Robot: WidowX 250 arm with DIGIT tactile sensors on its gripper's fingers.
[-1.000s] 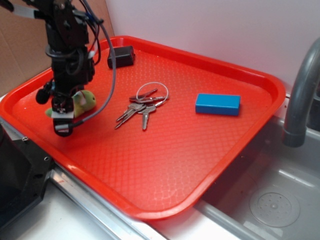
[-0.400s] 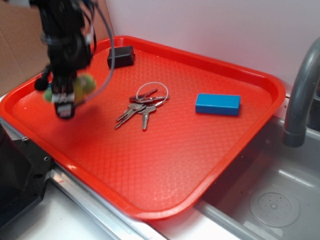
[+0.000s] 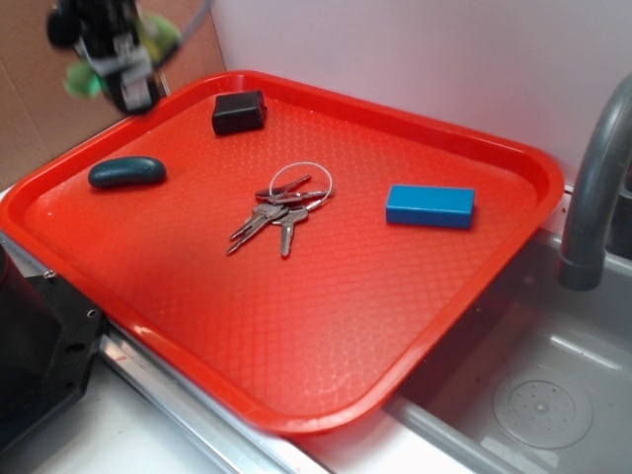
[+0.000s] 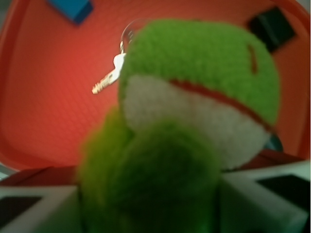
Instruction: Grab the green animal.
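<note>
The green animal [image 4: 194, 97] is a fuzzy lime-green plush with a pale face and a red mouth band. It fills the wrist view, clamped between my two white fingers [image 4: 262, 194]. In the exterior view my gripper [image 3: 123, 69] is shut on the green animal [image 3: 158, 35] high above the tray's far left corner, blurred by motion. Green fuzz sticks out on both sides of the fingers.
The red tray [image 3: 474, 286] holds a dark teal oval object [image 3: 126, 172] at the left, a black box [image 3: 239, 113] at the back, a bunch of keys [image 3: 281, 207] in the middle and a blue block [image 3: 430, 206] at the right. A grey tap [image 3: 592, 188] and sink are to the right.
My gripper has risen from the tray's surface with the green animal in it. The teal oval object it hid before now shows on the tray.
</note>
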